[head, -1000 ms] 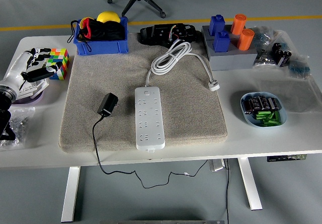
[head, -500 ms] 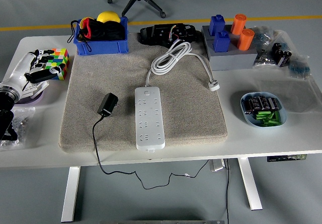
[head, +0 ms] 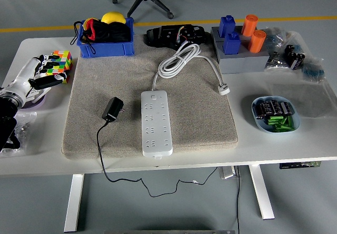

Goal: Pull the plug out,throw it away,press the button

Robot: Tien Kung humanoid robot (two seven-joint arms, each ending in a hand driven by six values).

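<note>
One view, from the head: left hand (head: 45, 71) hovered open-fingered by the cube (head: 60, 65), holding nothing. Plug (head: 112, 109) lay free on the mat (head: 200, 118), just beside the power strip (head: 156, 122). Risk: reaching across might snag its cord (head: 100, 150) and drag the strip.

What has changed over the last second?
The left hand, open and holding nothing, has drifted slightly right along the table's left edge, now level with the cube. Nothing was grasped or released. The black plug lies unplugged on the mat left of the power strip, both unmoved.
</note>
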